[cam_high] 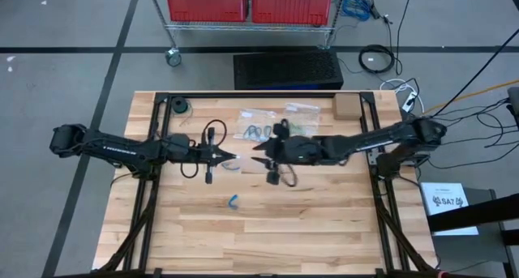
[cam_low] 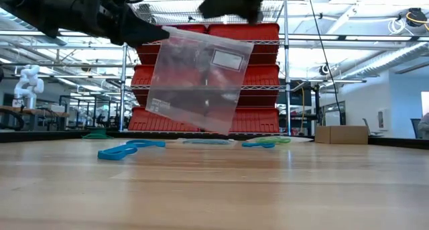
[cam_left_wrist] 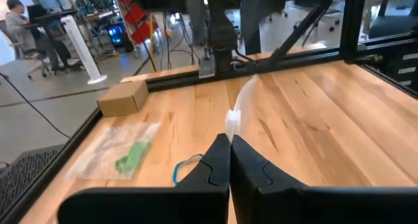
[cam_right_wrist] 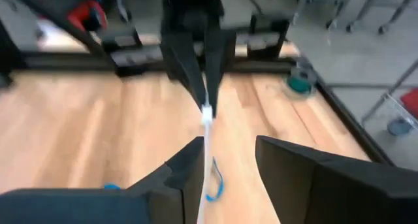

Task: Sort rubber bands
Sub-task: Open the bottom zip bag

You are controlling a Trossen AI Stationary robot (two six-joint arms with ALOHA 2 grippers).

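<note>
Fingers of your left gripper sit clamped on the clear bag, held above the table. Your right gripper faces it, fingers apart around the bag's edge. Blue rubber bands lie on the wood below.

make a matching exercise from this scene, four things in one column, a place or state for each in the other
Things:
1. left gripper
2. right gripper
3. clear bag
4. cardboard box

Places or states:
a. hanging in the air above the table
b. shut on the bag's edge
c. sitting at the table's far right corner
d. fingers apart, one on each side of the bag's edge

Pairs: 1-b, 2-d, 3-a, 4-c
</note>
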